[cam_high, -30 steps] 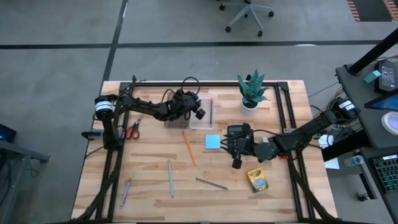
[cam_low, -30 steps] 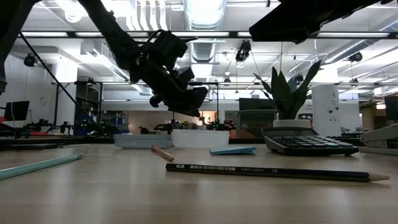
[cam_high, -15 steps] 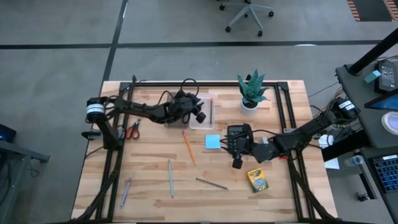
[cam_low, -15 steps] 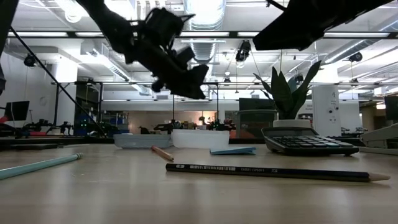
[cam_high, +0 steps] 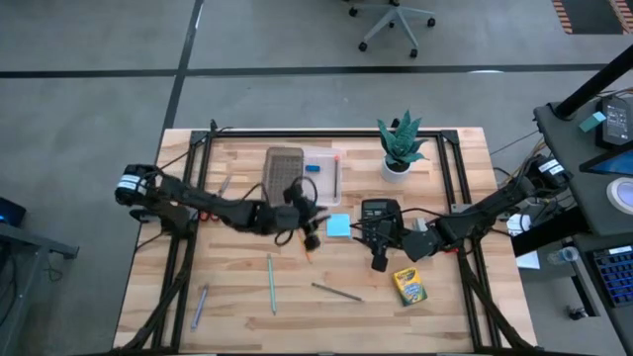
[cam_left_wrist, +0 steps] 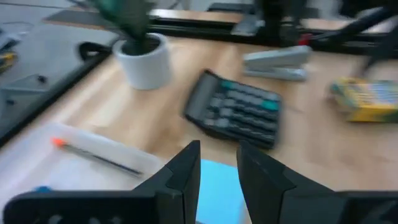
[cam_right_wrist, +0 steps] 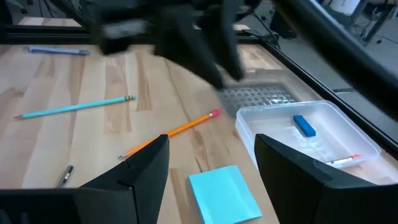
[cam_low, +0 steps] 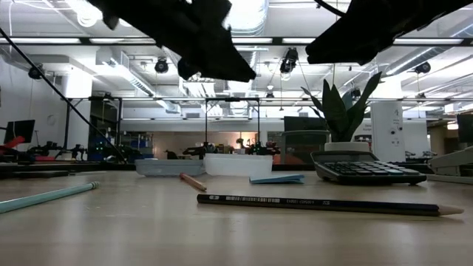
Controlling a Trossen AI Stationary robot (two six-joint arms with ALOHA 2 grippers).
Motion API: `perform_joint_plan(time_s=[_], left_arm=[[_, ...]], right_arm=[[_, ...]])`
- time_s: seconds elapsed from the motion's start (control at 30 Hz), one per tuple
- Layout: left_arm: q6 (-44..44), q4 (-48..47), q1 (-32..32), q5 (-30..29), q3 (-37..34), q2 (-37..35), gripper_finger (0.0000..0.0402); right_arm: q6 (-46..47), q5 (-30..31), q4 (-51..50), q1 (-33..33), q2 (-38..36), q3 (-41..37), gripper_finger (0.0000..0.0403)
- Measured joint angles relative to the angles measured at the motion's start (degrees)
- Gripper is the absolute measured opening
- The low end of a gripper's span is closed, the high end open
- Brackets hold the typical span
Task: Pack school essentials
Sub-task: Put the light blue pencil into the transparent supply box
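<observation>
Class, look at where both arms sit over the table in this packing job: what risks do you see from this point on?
1. The left end effector hangs over the orange pencil, close to the right end effector; reaching for the blue sticky pad together, the arms might collide.
2. Its fingers stand only narrowly apart, so a descent could nudge the thin pencil rather than straddle it.
3. The calculator lies beside the pad and may get bumped.

orange pencil (cam_right_wrist: 177,129), light-blue sticky pad (cam_right_wrist: 224,193), seemingly plain
</observation>
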Motion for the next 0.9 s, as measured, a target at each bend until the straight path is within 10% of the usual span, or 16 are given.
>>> perform_joint_plan(time_s=[0.53,0.9], left_arm=[[-46.5,-3.6,-9.5,17.7,0.2,0.1,0.0086],[-82.8,-39.1,-17.3,18.6,6.5,0.1,0.0086]], right_arm=[[-18.6,2.4,0.5,4.4,-6.5,-0.8,0.0226],[-26.1,-8.3,9.9,4.9,-18.6,-9.6,0.0226]])
